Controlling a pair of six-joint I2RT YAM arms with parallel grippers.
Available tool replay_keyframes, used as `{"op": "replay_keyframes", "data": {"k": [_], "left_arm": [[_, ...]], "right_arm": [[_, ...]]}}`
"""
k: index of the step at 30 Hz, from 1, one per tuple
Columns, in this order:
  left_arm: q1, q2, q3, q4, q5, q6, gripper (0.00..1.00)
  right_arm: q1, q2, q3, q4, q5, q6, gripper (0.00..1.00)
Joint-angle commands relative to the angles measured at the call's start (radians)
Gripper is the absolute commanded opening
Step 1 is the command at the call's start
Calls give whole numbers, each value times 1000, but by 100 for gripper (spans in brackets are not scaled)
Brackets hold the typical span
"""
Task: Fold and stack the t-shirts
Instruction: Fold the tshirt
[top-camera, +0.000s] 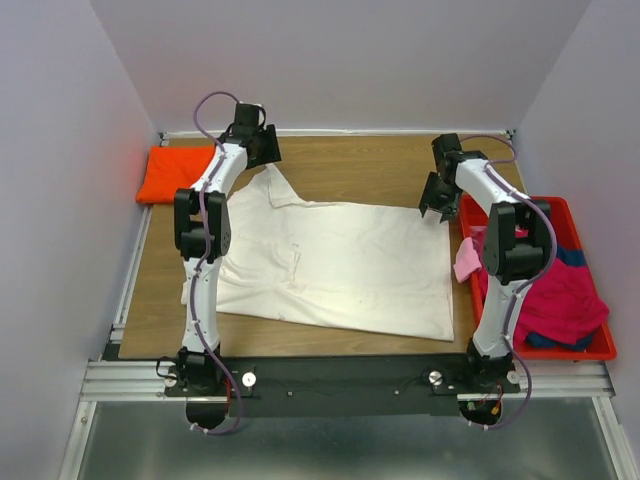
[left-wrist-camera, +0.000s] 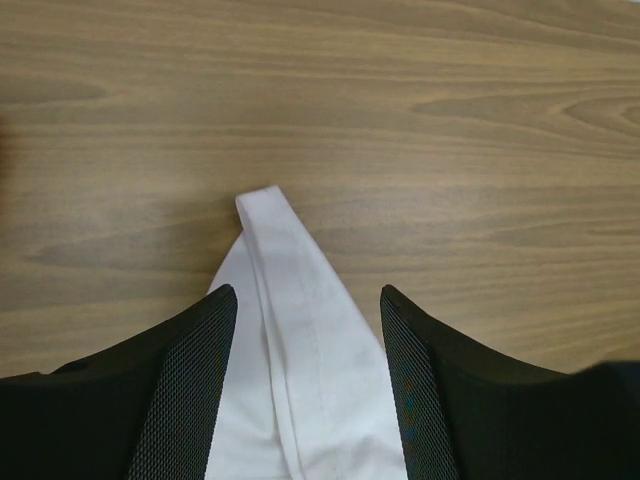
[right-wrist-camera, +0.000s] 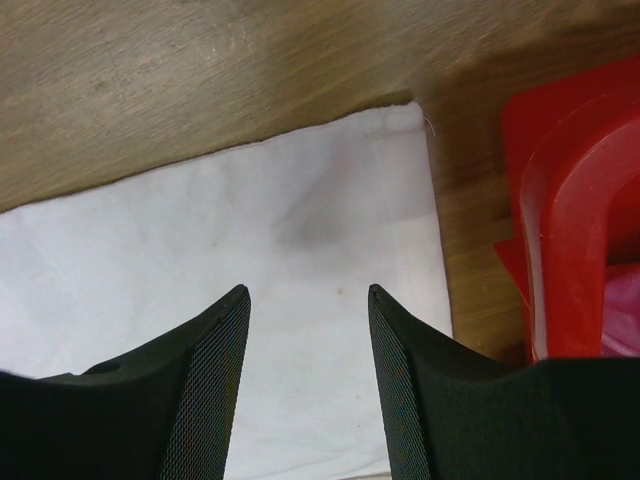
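- Cream-white t-shirt (top-camera: 340, 262) lies flat mid-table, long axis left to right.
- Left gripper (left-wrist-camera: 307, 295) sits over its far-left pointed tip, jaws well apart, gripping nothing.
- Right gripper (right-wrist-camera: 308, 290) sits over the far-right corner, beside the red bin (right-wrist-camera: 570, 200), jaws apart, empty.
- Each arm is nearest its own corner.

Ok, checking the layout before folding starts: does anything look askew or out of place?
The pale pink shirt spills over the left rim of the red bin, and the magenta shirt drapes over its near right edge. The cream-white shirt lies slanted.
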Motion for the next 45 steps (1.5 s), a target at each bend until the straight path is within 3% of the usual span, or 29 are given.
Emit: {"op": "replay_keyframes", "data": {"k": [1,6,29,33,38,45], "left_arm": [[1,73,54,84,-31,-17,66],[1,112,87,103,-51,-27,60],[1,172,103,111,-140,-56,56],[1,179,104,114,-134,-51,44],[1,176,100,109,-130,-45,14],[9,147,95,98,-135,-39,0]], "right_arm": [[1,-21,-24,6,-14,17,57],[3,-37,-31,4,-19,15,57],[1,-32,-50,4,-34,0,56],[1,-26,-51,3,-33,0,56],[1,-27,-64,3,-19,6,56],[-8,-27,-53,3,15,11,56]]}}
